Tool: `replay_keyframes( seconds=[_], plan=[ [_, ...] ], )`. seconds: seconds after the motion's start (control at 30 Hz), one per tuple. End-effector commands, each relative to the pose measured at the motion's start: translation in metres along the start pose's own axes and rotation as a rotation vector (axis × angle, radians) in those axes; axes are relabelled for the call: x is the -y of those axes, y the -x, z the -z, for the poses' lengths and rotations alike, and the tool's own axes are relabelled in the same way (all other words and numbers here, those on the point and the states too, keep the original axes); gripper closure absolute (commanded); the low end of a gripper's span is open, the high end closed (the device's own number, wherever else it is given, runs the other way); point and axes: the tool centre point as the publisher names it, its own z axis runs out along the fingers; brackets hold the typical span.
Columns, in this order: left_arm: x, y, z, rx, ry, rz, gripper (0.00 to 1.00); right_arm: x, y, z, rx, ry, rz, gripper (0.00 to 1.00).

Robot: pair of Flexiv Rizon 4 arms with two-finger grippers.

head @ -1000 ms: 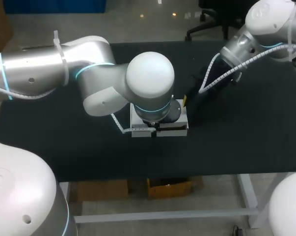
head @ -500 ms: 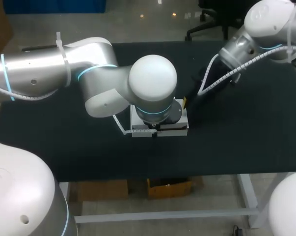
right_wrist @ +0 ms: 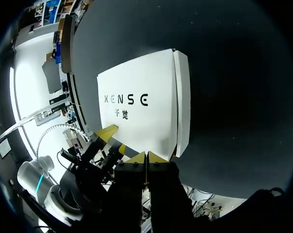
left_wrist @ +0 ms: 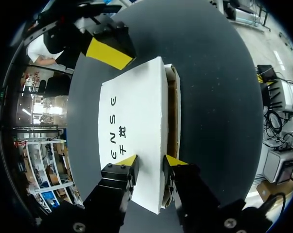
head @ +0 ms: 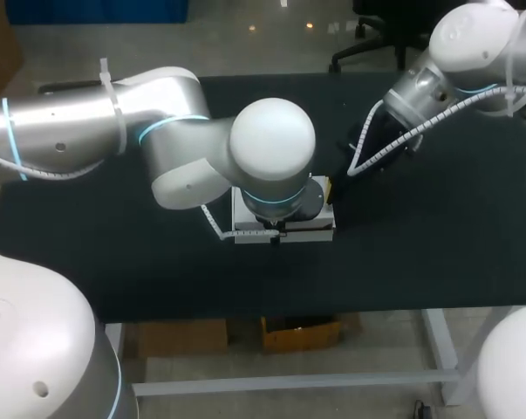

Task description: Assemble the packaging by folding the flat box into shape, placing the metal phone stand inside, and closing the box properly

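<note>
Holding state, left gripper (left_wrist: 151, 161): released, fingers apart. One yellow tip rests on top of the white lid (left_wrist: 134, 111). The other sits just past the lid's long edge, over the side wall of the box (head: 313, 231). Nothing is pinched from two sides.
Left arm (head: 158, 131): comes in over the left edge of the table (head: 420, 253) and reaches to the middle. Its wrist stands straight above the box and hides most of it from the head camera.
Right gripper (right_wrist: 145, 156): clenched, both yellow tips pressed together with nothing between them. It sits at the box's right short end, level with the lid's end edge. Cannot tell whether it actually touches.
Right arm (head: 454, 52): enters over the far right corner and slants down toward that same end of the box.
Box position: lying flat near the middle of the table, somewhat nearer the robot-side edge than the far edge, with its long sides parallel to that edge.
Lid: lowered but not flush. A narrow brown strip of the interior shows along its long edge, and there is dark print on top.
Box interior: hidden under the lid.
Surface: black, matte table top with fine pale specks in the wrist views.
</note>
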Motion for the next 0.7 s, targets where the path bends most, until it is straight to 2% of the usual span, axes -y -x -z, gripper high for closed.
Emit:
replay_keyframes(
  seconds=[0.03, 0.7],
  plan=[
    [0.002, -0.001, -0.001, 0.004, 0.004, 0.001, 0.66, 0.002, -0.001, -0.004, 0.006, 0.002, 0.003, 1.0],
    [0.002, -0.001, -0.001, 0.007, 0.006, 0.0, 0.66, 0.003, 0.006, -0.019, 0.01, -0.021, -0.007, 1.0]
  ],
)
